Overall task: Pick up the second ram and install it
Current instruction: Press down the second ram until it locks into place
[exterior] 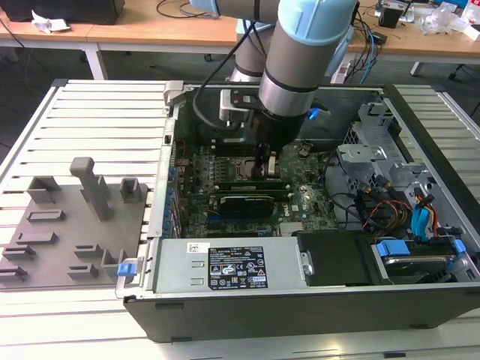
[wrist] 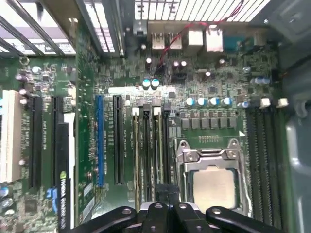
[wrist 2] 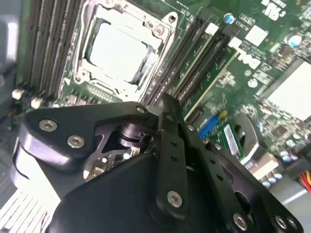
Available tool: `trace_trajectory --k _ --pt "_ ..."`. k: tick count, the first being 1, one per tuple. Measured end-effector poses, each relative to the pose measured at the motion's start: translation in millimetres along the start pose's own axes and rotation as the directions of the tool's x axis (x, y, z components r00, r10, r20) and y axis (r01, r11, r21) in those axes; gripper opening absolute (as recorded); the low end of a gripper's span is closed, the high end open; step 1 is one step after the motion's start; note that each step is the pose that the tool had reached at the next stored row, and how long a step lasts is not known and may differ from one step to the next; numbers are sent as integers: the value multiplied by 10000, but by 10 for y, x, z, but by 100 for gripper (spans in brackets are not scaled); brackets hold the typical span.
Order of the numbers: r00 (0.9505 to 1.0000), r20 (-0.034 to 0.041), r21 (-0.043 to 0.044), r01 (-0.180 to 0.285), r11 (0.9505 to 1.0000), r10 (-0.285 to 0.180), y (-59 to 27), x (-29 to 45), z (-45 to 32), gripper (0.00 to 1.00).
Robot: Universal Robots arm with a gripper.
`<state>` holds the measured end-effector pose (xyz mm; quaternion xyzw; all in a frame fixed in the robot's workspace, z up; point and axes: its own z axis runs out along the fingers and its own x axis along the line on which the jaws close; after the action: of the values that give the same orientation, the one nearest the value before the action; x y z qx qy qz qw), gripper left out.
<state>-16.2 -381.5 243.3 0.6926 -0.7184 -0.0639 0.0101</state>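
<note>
Power supply (exterior: 225,266): nearest in the exterior view, a grey box with a label along the front wall of the open computer case (exterior: 300,315).
Expansion card (exterior: 244,204): black, lying at 6 o'clock of the gripper, just beside the memory slots.
Second ram (exterior: 238,181): a thin green stick on edge among the memory slots, running out toward 9 o'clock from right under the gripper. It looks to be in or at a slot; I cannot tell how deep it sits.
Gripper (exterior: 264,166): low over the motherboard, at the stick's near end.
Jaws: I cannot tell how far apart they stand, nor whether they hold the stick.
CPU socket (wrist: 214,184): beside the slot bank in the first wrist view, at about 11 o'clock of the gripper in the exterior view.
Handling, as judged: light, stiff, thin and fragile; chips and contacts should not be pinched. Best taken by the flat faces near the top edge, mid-length, and kept upright.
Desk (exterior: 150,30): farthest, at 12 o'clock.
</note>
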Motion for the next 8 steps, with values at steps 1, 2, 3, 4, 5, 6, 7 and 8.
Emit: trace_trajectory --k 1,2,3,4,5,6,7,8 --pt "10000 -2 -1 -1 10000 1 6 -5 -63 11" --pt "10000 0 0 -1 10000 1 10 -9 -103 11" --pt "10000 -2 0 0 10000 0 23 -19 -229 11" --pt "10000 -1 0 0 10000 0 28 -23 -277 11" --pt "10000 -2 -1 0 10000 0 34 -27 -330 11" --pt "10000 -1 0 0 10000 0 38 -30 -366 11" --pt "10000 1 1 1 10000 -1 38 -30 -366 11" --pt "10000 0 0 0 10000 0 38 -30 -367 11"
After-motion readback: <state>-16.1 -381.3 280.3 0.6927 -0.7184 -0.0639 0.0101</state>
